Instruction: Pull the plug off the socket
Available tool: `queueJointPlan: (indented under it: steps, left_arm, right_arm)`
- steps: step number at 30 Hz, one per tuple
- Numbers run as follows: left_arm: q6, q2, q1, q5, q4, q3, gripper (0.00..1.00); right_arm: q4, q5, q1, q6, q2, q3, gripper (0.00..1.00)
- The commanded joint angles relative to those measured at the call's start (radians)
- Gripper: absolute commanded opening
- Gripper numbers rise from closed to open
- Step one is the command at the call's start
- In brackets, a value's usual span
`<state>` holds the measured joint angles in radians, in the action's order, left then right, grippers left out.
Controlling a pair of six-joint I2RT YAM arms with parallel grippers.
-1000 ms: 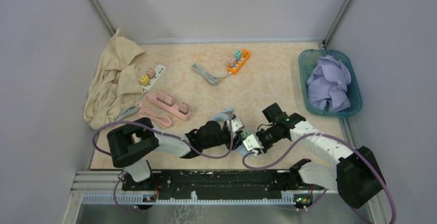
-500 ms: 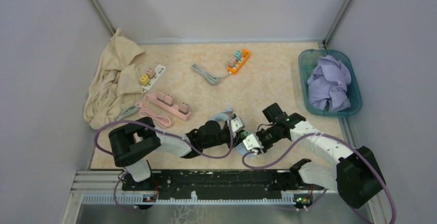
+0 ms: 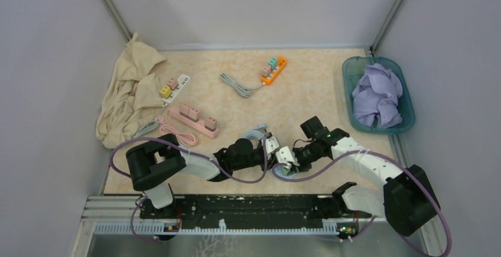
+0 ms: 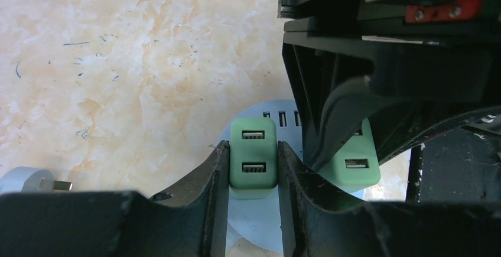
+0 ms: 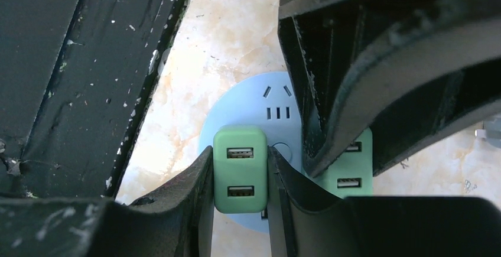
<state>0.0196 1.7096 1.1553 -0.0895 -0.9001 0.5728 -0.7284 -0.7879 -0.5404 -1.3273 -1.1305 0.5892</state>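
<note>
Green two-port plug [image 4: 253, 168], seated in a pale blue round socket [image 5: 236, 106], was located on the marbled counter [image 4: 118, 62] near its front edge, between the two arms. The port face was turned toward the left wrist camera, so the prongs were judged to run straight into the socket face, away from the pincer. The long side of the port face was aligned with the fingers, and the narrow width was spanned.

Left pincer [image 4: 253, 150] was recorded as clamped on this plug, one finger pressed against each long flank. Second green plug [image 5: 240, 168], of the same pattern, was seated just beside the first on the same socket and was clamped likewise by the right pincer [image 5: 239, 156]. Both pincers were crowded over the socket; whether their housings touched could not be told. Neither arm was counted nearer, each being set on its own plug.

Extraction was judged to call for a straight withdrawal upward from the socket face, with the socket kept down through the second plug. A sideways tilt was judged liable to lift the whole socket off the counter.
</note>
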Motion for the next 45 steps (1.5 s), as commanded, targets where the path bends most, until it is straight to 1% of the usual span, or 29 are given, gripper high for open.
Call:
queueJointPlan:
  steps: [1,4,6,8,12,14,16,18,20,23,27,30,34,38,42,45]
  left_arm:
    - [0.01,-0.001,0.003,-0.001,0.016,-0.042,0.01]
    - [0.012,-0.013,0.003,0.021,0.015,-0.059,0.01]
    - [0.015,-0.012,0.003,0.024,0.014,-0.06,0.01]
    - [0.017,-0.009,0.003,0.023,0.015,-0.054,0.01]
    - [0.022,0.005,0.002,0.008,0.03,-0.034,0.01]
    - [0.021,0.015,0.002,-0.002,0.032,-0.027,0.01]
    - [0.022,0.02,0.002,-0.013,0.036,-0.019,0.01]
    - [0.021,0.022,0.002,-0.023,0.042,-0.018,0.01]
    - [0.017,0.022,0.002,-0.024,0.043,-0.021,0.01]
    - [0.015,0.021,0.002,-0.02,0.041,-0.031,0.01]
    - [0.017,0.025,0.003,-0.026,0.046,-0.037,0.01]
    - [0.018,0.031,0.002,-0.031,0.044,-0.041,0.01]
    - [0.029,0.035,0.002,-0.03,0.046,-0.041,0.01]
    - [0.032,0.035,0.002,-0.029,0.049,-0.037,0.01]
    - [0.033,0.048,0.002,-0.047,0.058,-0.025,0.01]
    - [0.032,0.054,0.002,-0.058,0.069,-0.016,0.01]
  right_arm:
    - [0.105,-0.034,0.064,0.007,0.006,0.045,0.0]
    - [0.031,-0.026,0.093,-0.084,0.025,0.029,0.0]
    - [-0.02,-0.018,0.094,-0.18,0.053,0.0,0.0]
    - [-0.016,-0.021,0.092,-0.215,0.094,-0.041,0.0]
    - [0.057,-0.011,0.039,-0.183,0.141,-0.085,0.0]
    - [0.111,-0.006,-0.01,-0.125,0.133,-0.082,0.0]
    - [0.184,-0.023,-0.033,-0.03,0.116,-0.073,0.0]
    - [0.254,-0.044,-0.036,0.064,0.097,-0.057,0.0]
    - [0.296,-0.051,-0.035,0.124,0.091,-0.043,0.0]
    - [0.306,-0.05,-0.015,0.153,0.089,-0.035,0.0]
    - [0.271,-0.071,0.07,0.14,0.084,-0.026,0.0]
    - [0.172,-0.065,0.12,0.057,0.084,-0.017,0.0]
    - [0.048,-0.04,0.134,-0.087,0.118,-0.037,0.0]
    - [0.008,-0.021,0.128,-0.199,0.187,-0.094,0.0]
    - [0.048,0.007,0.052,-0.186,0.214,-0.126,0.0]
    - [0.14,-0.018,-0.005,-0.066,0.195,-0.113,0.0]
